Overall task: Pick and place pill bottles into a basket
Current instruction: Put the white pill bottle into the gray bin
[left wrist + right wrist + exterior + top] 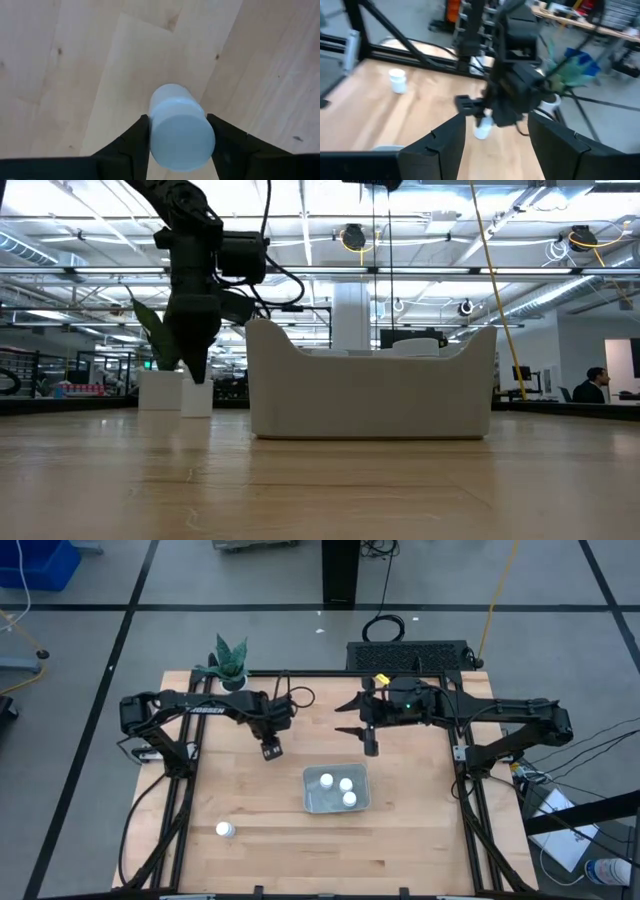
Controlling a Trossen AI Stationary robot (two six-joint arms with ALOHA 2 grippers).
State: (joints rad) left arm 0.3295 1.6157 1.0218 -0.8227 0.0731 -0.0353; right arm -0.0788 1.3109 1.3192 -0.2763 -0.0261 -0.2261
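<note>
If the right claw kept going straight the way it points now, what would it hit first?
Probably the left claw, which sits dead ahead in the right wrist view, shut on a tiny white cylindrical pill bottle. Depth is unclear, but nothing shows between the right claw and it.

Two dark, cabled, white-lettered arms

**Wood, plastic and dark metal**

The table is pale wood, smooth and matt, with visible grain, knots and plank seams. The pill bottles look like smooth white plastic; the cap on the held bottle is flat and matt. The basket is pale grey, faintly translucent plastic. The arms look like matt black metal and plastic, as do the left gripper's fingers.
</note>
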